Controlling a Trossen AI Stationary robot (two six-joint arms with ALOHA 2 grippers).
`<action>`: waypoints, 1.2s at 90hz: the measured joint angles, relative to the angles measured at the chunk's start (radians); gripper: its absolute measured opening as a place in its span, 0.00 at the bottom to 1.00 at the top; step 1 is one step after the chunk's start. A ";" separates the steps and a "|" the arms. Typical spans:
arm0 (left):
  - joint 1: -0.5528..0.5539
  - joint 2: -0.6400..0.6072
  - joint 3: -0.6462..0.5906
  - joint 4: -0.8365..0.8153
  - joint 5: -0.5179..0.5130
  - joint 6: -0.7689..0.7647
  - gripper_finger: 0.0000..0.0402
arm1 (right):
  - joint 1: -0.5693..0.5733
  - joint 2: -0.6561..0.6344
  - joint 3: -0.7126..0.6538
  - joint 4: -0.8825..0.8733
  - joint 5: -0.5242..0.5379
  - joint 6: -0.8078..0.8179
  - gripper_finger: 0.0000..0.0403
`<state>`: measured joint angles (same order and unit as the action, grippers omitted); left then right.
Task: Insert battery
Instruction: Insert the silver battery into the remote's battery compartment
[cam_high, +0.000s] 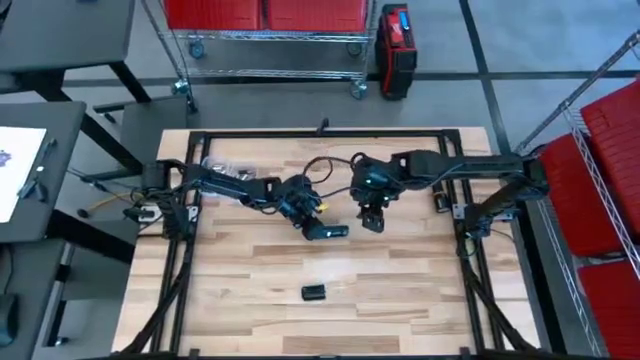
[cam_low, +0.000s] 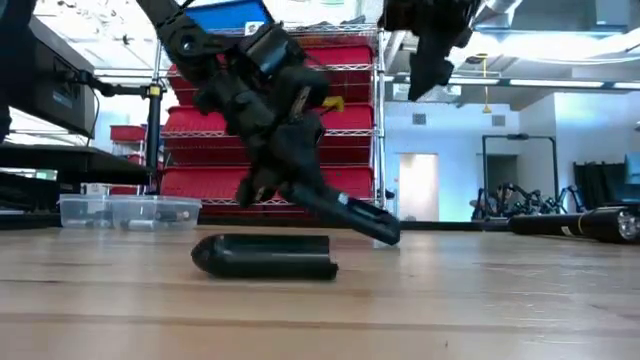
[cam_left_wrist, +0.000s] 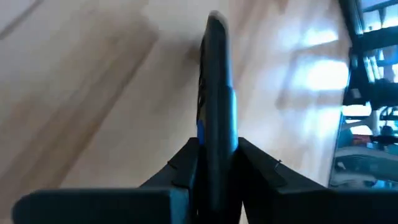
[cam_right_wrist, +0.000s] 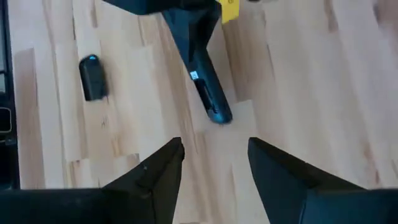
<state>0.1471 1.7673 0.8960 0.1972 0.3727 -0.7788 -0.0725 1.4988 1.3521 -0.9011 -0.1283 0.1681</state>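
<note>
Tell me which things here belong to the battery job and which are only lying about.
Job:
- remote control, clamped in left pincer
- small black cover piece, lying alone on the table
- right pincer, open

Lying about:
- clear plastic boxes
- black flashlight

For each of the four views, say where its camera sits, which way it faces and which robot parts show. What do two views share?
High: overhead, facing down; both arms, table.
Low: table height, facing the room; left gripper holding the black device.
Left wrist: along its fingers gripping the device.
Right wrist: down past open right gripper.
High and right wrist views share the loose black piece.
</note>
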 joint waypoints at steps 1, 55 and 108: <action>0.000 -0.001 -0.005 0.001 -0.004 0.000 0.14 | 0.003 -0.001 0.000 0.003 0.000 0.000 0.43; 0.050 -0.023 -0.029 -0.053 -0.154 0.058 0.52 | 0.006 -0.004 0.000 0.028 0.013 -0.107 0.43; -0.050 -0.338 -0.028 -0.240 -0.523 0.239 0.52 | -0.133 0.127 -0.091 0.398 0.027 -0.076 0.39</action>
<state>0.0973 1.4288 0.8684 -0.0423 -0.1501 -0.5399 -0.2052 1.6259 1.2612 -0.5028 -0.1009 0.0922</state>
